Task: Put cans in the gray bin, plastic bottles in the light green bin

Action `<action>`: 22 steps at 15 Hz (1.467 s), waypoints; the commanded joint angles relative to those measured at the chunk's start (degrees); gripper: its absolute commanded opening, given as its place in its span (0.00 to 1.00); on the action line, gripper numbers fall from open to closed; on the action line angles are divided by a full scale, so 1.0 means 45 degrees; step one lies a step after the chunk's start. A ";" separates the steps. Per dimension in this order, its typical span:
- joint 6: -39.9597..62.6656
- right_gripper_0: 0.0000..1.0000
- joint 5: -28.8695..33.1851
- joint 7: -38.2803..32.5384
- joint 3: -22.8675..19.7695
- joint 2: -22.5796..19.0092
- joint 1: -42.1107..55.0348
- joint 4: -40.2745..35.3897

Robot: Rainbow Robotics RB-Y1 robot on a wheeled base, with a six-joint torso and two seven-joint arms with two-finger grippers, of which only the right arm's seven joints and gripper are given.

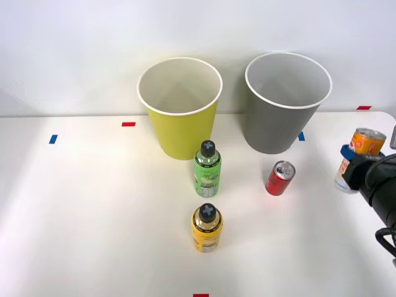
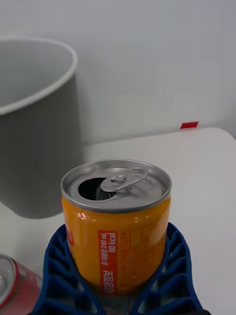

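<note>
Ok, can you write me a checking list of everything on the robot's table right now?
Surface: white table, bare between things.
Job's things: light green bin and gray bin upright at the back; green bottle, yellow bottle and red can standing; orange can opened, held.
Clutter: red and blue tape marks.
Grippers: right gripper shut on the orange can, its blue fingers hugging both sides.
Cables: black cable by the arm.
Surroundings: plain white wall.

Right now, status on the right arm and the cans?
Right gripper shut on orange can. Red can on table, before gray bin. Nothing in the way.
</note>
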 commanded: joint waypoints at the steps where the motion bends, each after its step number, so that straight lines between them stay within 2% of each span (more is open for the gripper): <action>1: -0.2008 0.00 0.0013 -0.0073 -0.0761 0.0045 0.0033 0.0000; 5: -0.4118 0.00 0.0013 0.0005 -0.1112 0.0963 -0.0846 0.0000; 8: -0.4137 0.00 -0.0026 0.0044 -0.0702 0.1471 -0.2272 0.0234; 10: -0.4137 0.00 -0.0026 -0.0054 -0.0136 0.1490 -0.3815 0.1191; 15: -0.4137 0.00 -0.0046 0.0005 0.0353 0.1998 -0.7174 0.4570; 18: -0.4137 0.00 0.0052 0.0141 0.0763 0.2017 -0.8346 0.6230; 22: -0.4137 0.00 0.0560 0.0239 0.1193 0.1998 -0.9244 0.7480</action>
